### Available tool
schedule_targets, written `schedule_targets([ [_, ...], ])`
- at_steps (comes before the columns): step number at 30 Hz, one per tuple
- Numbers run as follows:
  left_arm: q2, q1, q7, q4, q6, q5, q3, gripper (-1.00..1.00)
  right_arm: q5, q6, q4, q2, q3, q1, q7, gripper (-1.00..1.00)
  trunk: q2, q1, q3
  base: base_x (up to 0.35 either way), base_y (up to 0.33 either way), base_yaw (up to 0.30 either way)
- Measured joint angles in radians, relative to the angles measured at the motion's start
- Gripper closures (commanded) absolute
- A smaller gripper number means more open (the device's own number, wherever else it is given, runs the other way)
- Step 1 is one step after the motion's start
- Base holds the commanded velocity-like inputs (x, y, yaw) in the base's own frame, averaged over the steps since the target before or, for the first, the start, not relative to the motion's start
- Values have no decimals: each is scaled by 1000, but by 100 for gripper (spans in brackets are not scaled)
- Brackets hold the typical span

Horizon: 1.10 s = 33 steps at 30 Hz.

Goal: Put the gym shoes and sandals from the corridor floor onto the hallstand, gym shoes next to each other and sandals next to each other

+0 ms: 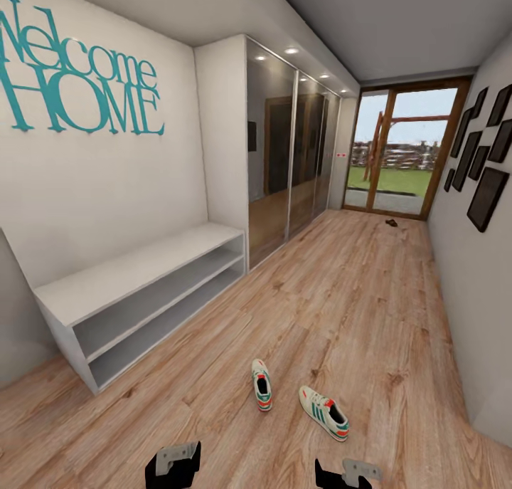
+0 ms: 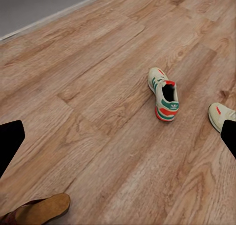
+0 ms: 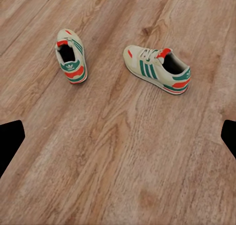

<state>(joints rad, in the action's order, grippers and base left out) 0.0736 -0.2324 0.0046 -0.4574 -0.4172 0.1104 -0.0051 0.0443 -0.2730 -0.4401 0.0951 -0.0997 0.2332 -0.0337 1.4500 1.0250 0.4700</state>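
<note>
On the pale wall to your left hangs teal "Welcome HOME" lettering point(image 1: 78, 72), and past it runs a mirrored sliding wardrobe point(image 1: 291, 144) with small ceiling spotlights point(image 1: 291, 50) above. At the corridor's far end you see a wood-framed glass door point(image 1: 405, 151) — green lawn and a fence beyond it. Along your right wall hang dark picture frames point(image 1: 486, 160) — a staggered cluster.

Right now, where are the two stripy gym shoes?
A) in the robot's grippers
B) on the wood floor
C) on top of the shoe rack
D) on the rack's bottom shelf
B: both gym shoes lie on the wood floor, away from the shoe rack, whose top and shelves hold nothing.
</note>
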Motion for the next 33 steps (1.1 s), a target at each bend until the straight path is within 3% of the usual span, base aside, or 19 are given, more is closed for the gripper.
schedule_targets([
  [11, 0, 0, 0, 0, 0, -1, -1, -100, 0, 0, 0, 0, 0, 0, 0, -100, 0, 0, 0, 0, 0, 99],
  [33, 0, 0, 0, 0, 0, 0, 0, -100, 0, 0, 1, 0, 0, 0, 0, -100, 0, 0, 0, 0, 0, 266],
])
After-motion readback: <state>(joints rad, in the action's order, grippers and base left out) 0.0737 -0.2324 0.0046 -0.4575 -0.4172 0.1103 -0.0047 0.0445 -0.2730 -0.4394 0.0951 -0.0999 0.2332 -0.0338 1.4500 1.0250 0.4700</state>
